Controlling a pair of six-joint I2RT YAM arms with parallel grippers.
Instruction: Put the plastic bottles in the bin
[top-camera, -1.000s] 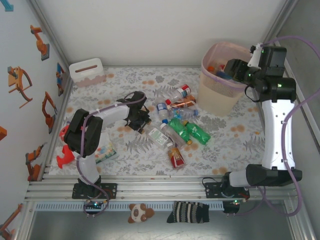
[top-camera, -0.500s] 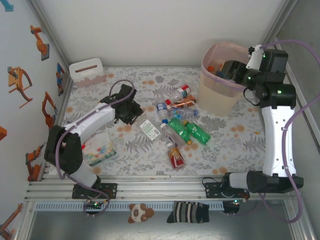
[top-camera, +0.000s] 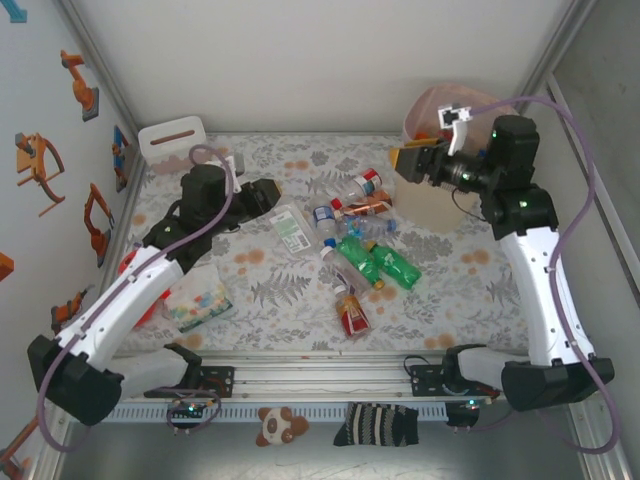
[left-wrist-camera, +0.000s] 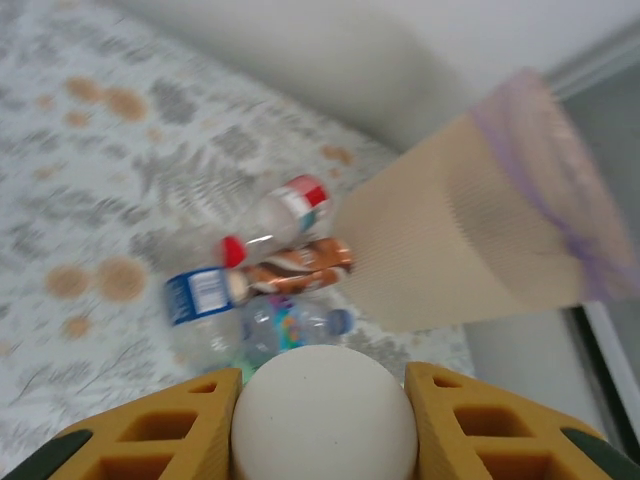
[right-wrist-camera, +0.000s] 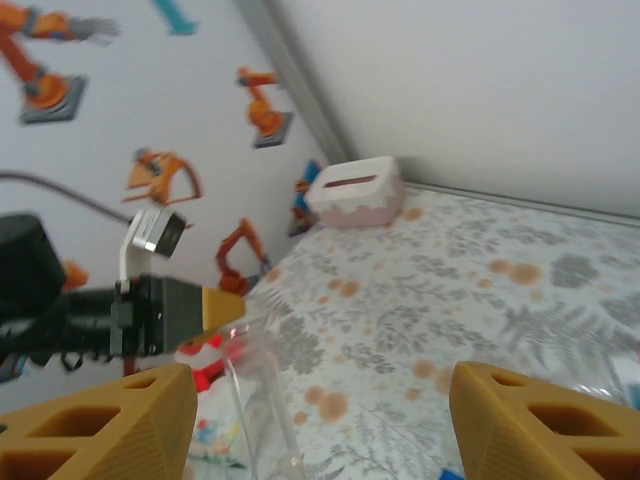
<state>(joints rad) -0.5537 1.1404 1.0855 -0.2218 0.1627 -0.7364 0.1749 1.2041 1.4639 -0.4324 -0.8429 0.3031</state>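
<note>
My left gripper (top-camera: 268, 200) is shut on a clear plastic bottle (top-camera: 292, 230) with a green-and-white label, held above the table left of the pile. The bottle's white rounded end (left-wrist-camera: 325, 410) fills the gap between the orange fingers (left-wrist-camera: 170, 430). Several more plastic bottles (top-camera: 360, 255) lie in a heap mid-table, some green, some red-capped (left-wrist-camera: 285, 210). The beige-pink bin (top-camera: 440, 205) stands at the back right (left-wrist-camera: 470, 230). My right gripper (top-camera: 412, 160) hangs open and empty in the air, just left of the bin's rim, and faces left (right-wrist-camera: 322, 380).
A white slotted box (top-camera: 175, 145) stands at the back left. A clear packet with coloured dots (top-camera: 200, 300) and a red toy (top-camera: 130, 265) lie under my left arm. The left wall carries robot stickers (right-wrist-camera: 160, 175).
My left arm has risen and swung back, and it has lifted the labelled bottle off the table. My right gripper has come out from over the bin and moved left.
</note>
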